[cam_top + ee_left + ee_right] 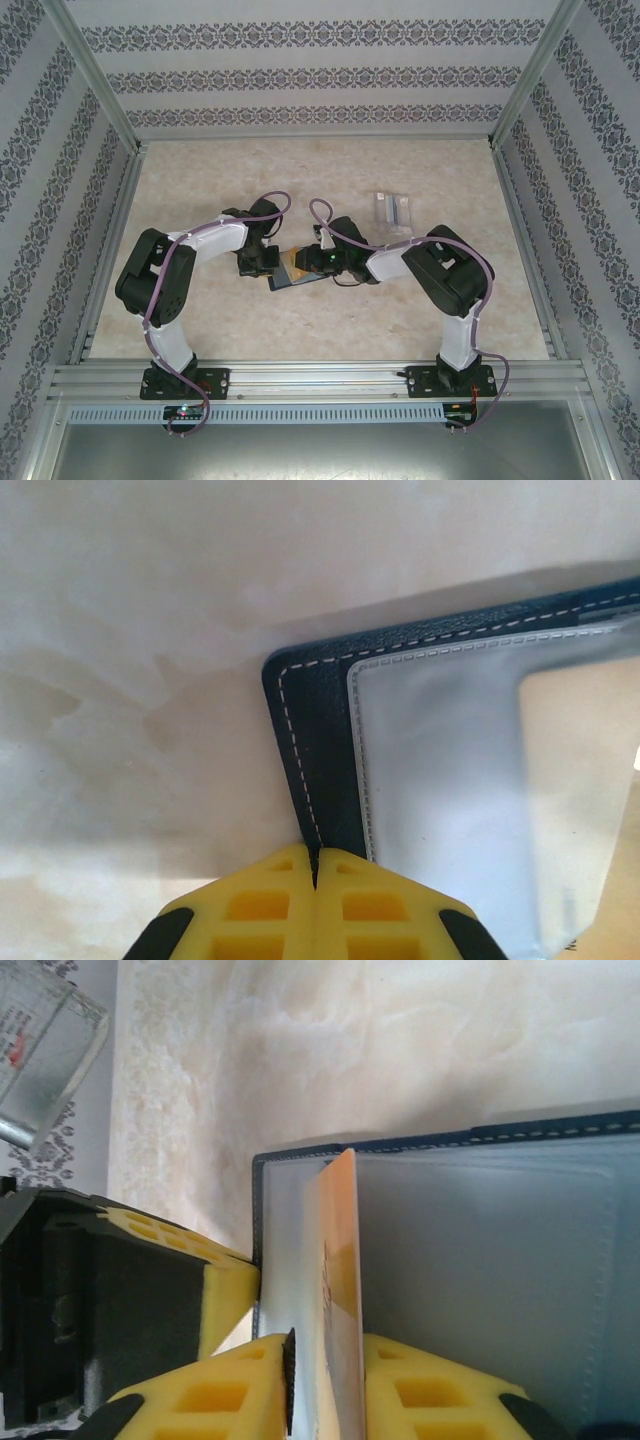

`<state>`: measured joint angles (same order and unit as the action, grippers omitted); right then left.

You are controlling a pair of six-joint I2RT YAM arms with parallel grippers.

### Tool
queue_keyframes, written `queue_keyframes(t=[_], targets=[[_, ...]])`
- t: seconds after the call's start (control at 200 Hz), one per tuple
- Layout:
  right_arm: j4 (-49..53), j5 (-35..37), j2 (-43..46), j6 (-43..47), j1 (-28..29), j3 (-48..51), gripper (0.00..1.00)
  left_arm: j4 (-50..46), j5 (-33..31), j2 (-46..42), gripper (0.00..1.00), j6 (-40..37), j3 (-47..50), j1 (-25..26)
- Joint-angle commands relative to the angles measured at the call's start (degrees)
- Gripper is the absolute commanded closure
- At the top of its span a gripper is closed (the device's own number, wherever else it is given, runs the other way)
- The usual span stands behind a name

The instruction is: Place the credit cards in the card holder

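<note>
Card holder point(292, 280) lies open at mid-frame in the top view, its navy edge pinched in the clenched left gripper point(315, 870). Orange credit card point(340, 1250) stands edge-up on its pale inside, between the right gripper point(328, 1350) fingers; whether they grip it, I cannot tell.

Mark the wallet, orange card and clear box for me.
wallet point(320, 740), left wrist view, on its navy stitched border.
orange card point(338, 1260), right wrist view, on its face, upper half.
clear box point(392, 210), top view, on the middle of the box.
</note>
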<state>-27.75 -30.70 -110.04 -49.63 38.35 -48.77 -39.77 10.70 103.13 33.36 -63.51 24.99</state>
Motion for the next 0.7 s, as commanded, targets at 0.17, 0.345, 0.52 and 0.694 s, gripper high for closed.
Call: queue_keyframes(t=[0.17, 0.345, 0.52, 0.694], targets=[[8.33, 4.45, 1.93, 5.57, 0.11, -1.94, 0.74, 2.51, 0.2, 1.86, 0.93, -0.83, 2.15, -0.58], [10.15, 4.62, 1.96, 6.38, 0.56, -2.55, 0.81, 2.71, 0.36, 1.98, 0.93, -0.85, 2.25, -0.61], [9.86, 4.76, 1.68, 4.69, 2.7, -2.72, 0.91, 3.01, 0.49, 1.99, 0.93, -0.62, 2.31, -0.62], [10.17, 5.48, 1.24, 3.45, 3.63, -3.64, 0.96, 3.47, 1.07, 2.16, 0.93, -0.49, 2.5, -0.71]])
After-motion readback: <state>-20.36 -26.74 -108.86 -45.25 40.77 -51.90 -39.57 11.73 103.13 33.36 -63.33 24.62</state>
